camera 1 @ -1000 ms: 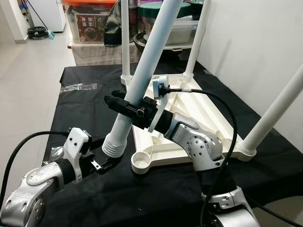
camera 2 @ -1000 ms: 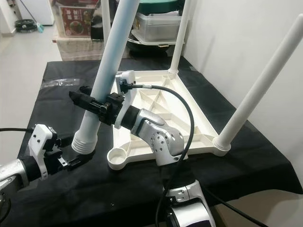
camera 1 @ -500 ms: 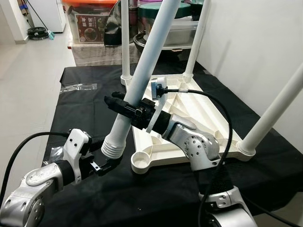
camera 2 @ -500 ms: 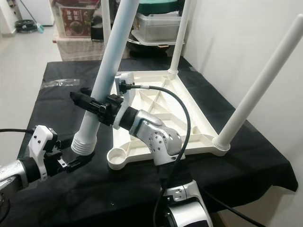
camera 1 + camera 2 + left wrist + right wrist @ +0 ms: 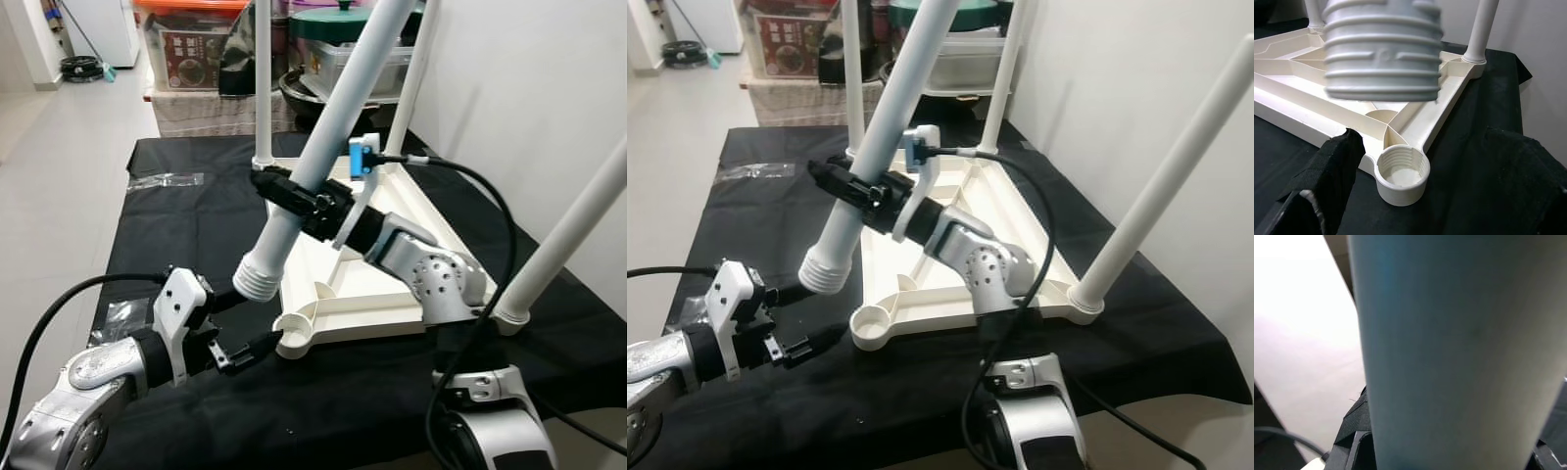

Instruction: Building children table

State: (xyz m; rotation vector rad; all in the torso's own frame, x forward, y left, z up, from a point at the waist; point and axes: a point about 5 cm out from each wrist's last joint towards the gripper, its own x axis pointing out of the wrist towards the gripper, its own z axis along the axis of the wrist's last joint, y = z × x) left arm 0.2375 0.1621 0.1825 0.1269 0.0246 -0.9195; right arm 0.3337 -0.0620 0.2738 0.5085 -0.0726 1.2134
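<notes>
Where the pale tiled floor (image 5: 59, 137) meets the white wall (image 5: 529, 78), a low platform covered with a black cloth (image 5: 167, 225) occupies the work area. Behind the platform, storage boxes (image 5: 191, 44) and a lidded pot (image 5: 328, 24) stand against the far side of the room.

On the cloth lies the cream table top (image 5: 392, 284), turned underside up, with its ribs exposed. Three white legs are already seated in its corner sockets: two at the far corners (image 5: 262, 78) and one at the near right corner (image 5: 563, 235). The near left corner carries an empty threaded socket (image 5: 1400, 171).

The fourth leg (image 5: 323, 147) is held tilted in the air, its ribbed threaded end (image 5: 257, 279) pointing down, above and just to the left of the empty socket, not touching it. The right gripper (image 5: 279, 189) is clamped on this leg at about its lower third, with the black fingers closed around the tube.

The left gripper (image 5: 257, 345) is low over the cloth, its tips at the rim of the empty socket. In the left wrist view its two black fingers (image 5: 1327, 171) stand spread apart, one to each side of the socket, holding nothing.

A clear plastic bag (image 5: 162, 180) lies on the far left of the cloth.
</notes>
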